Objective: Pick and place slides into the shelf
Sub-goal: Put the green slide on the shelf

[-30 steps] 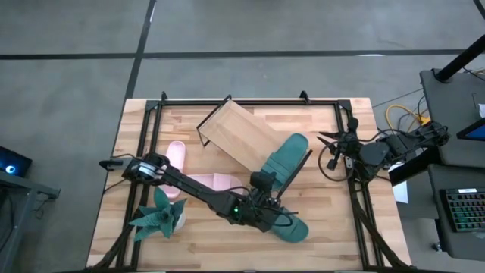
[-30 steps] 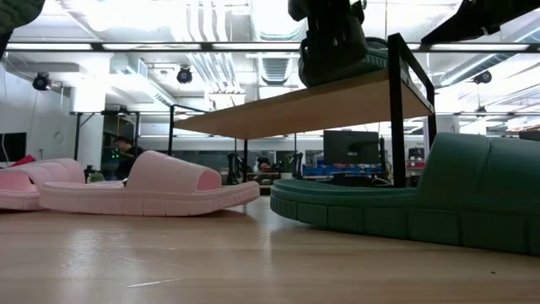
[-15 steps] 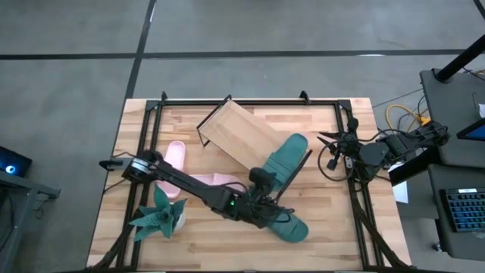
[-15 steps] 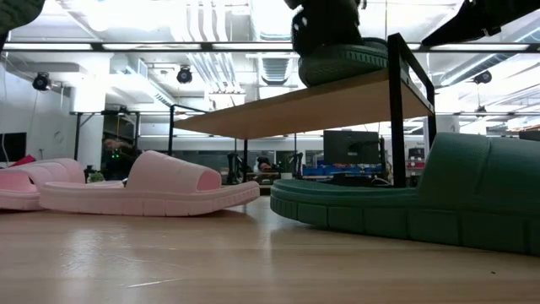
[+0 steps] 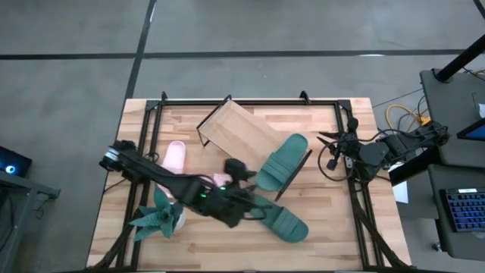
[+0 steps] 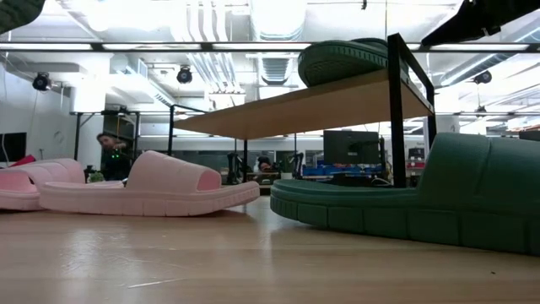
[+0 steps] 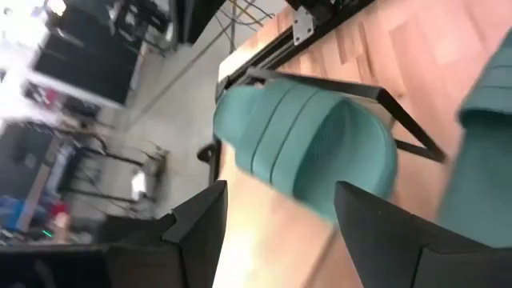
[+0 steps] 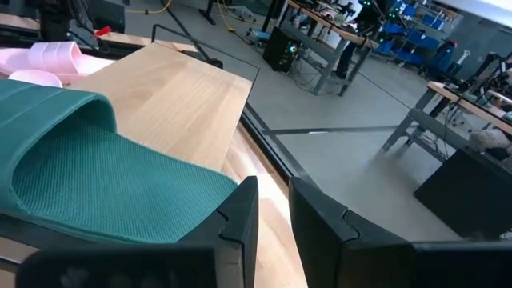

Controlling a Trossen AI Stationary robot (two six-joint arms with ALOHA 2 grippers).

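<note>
The left gripper (image 5: 244, 199) hung empty, fingers spread, high over the table between the second green slide (image 5: 282, 222) and the pink slide (image 5: 216, 180). One green slide (image 5: 282, 162) lay on the shelf (image 5: 231, 133), overhanging its end. Best next: grip the green slide's strap squarely. The right gripper (image 5: 327, 142) waited, nearly closed.

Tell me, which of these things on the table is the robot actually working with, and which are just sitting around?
Part of the job:
- green slide on the shelf
- green slide on the table
- two pink slides
- shelf
- left gripper, open, near the shelf

Just lying about:
- toy plant
- cables off the table's right side
</note>
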